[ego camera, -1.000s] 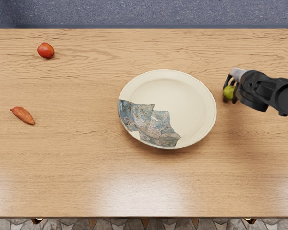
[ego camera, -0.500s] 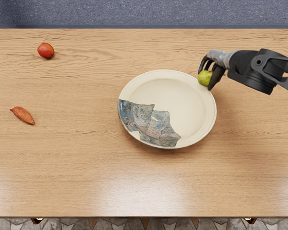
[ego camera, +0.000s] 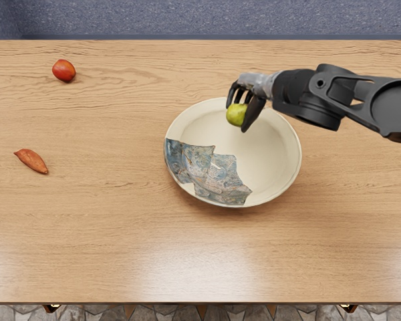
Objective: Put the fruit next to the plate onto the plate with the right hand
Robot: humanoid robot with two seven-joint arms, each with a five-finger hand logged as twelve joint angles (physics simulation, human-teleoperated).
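Since the earlier frame, right hand (ego camera: 244, 101) has carried the green fruit (ego camera: 236, 114) over the plate (ego camera: 281, 175); fingers (ego camera: 253, 111) grip it. Transport step; next, lowering and release.

A light-grained wooden bench (ego camera: 120, 227) fills the view, with a grey-blue textured surface (ego camera: 187, 17) beyond its far edge and a stone-patterned floor (ego camera: 187, 313) below its near edge.
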